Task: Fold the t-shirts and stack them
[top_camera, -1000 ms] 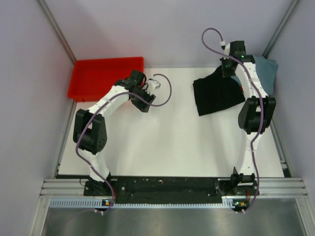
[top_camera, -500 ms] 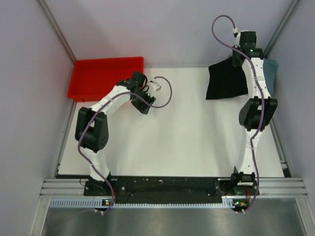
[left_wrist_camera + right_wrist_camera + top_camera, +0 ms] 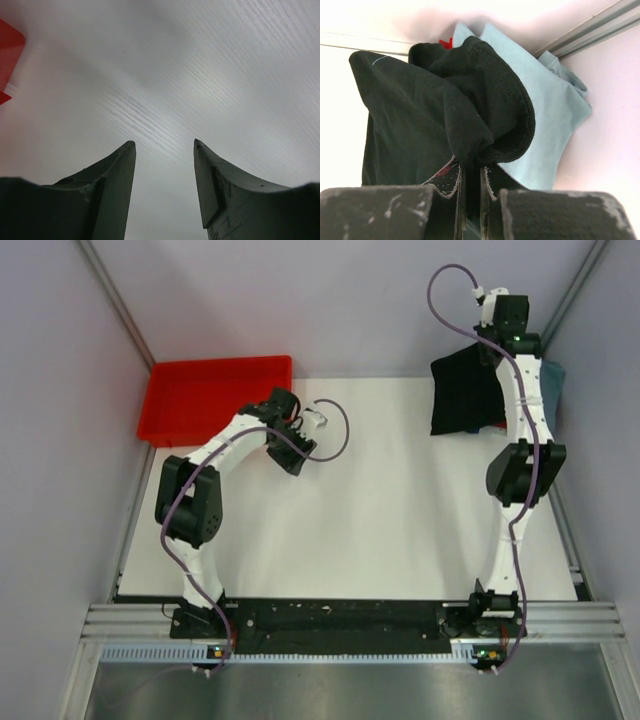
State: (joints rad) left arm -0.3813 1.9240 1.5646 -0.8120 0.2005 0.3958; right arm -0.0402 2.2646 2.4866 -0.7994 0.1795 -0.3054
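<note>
Closest to me, the left gripper (image 3: 164, 144) hangs over the bare white table (image 3: 380, 530) with its jaws apart and nothing between them, and the red tray (image 3: 215, 390) sits just past it in the far left corner. Further back, the right gripper (image 3: 470, 167) is pinched tight on a bunched edge of the black t-shirt (image 3: 415, 115), which hangs from it over the far right corner. Right behind that, a grey-blue t-shirt (image 3: 545, 115) lies against the wall, with a sliver of red cloth (image 3: 445, 42) peeking out.

The black t-shirt (image 3: 435, 110) hangs bunched, partly covering the grey-blue t-shirt (image 3: 545, 105) behind it; beside that, a red t-shirt (image 3: 445, 43) edge shows.
</note>
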